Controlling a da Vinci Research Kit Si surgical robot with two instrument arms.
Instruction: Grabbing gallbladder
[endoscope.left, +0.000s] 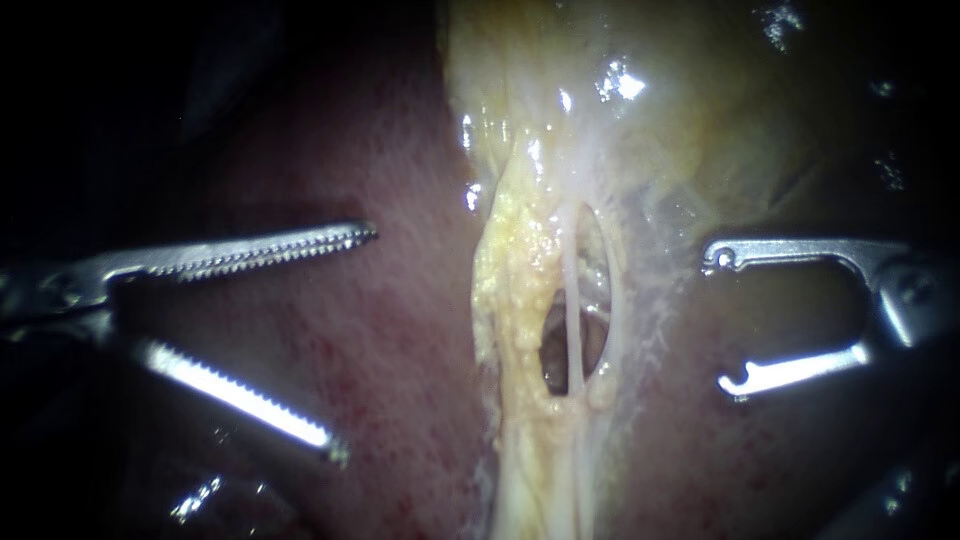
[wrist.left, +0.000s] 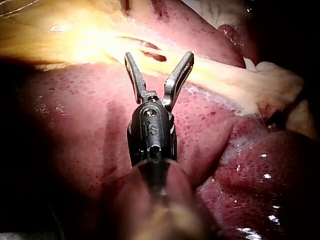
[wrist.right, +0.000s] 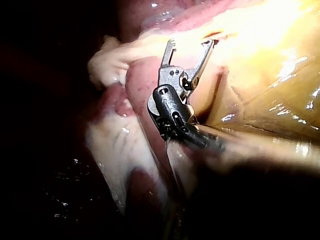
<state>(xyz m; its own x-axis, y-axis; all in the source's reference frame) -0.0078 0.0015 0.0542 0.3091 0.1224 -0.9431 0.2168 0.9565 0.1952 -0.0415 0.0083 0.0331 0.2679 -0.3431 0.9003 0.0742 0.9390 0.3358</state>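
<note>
A ragged band of yellow fatty tissue (endoscope.left: 515, 300) runs lengthwise through the middle of the endoscope view, and everything else is placed against it. The gallbladder (endoscope.left: 720, 120) is the pale, glistening yellow-green sheet that widens out from the far end of this band. Neither instrument touches it. In the band's middle is an oval opening (endoscope.left: 555, 350), and a thin pale tube (endoscope.left: 572, 300) runs along the band across this gap. Dark red, speckled liver (endoscope.left: 400, 350) lies on both sides of the band. The left instrument (endoscope.left: 352, 340) hangs over the liver on one side of the band, well apart from it. Its two long serrated jaws are spread very wide and hold nothing, with the tips pointing towards the band. The right instrument (endoscope.left: 722, 320) is on the opposite side, somewhat nearer the band but still clear of it. Its two slim jaws have small hooked tips and also stand wide apart and empty. In the left wrist view the left instrument's open jaws form a V, and the band lies just ahead of the tips. In the right wrist view the right instrument's parted jaws likewise point at the bright yellow band ahead, with liver under its wrist joint.
</note>
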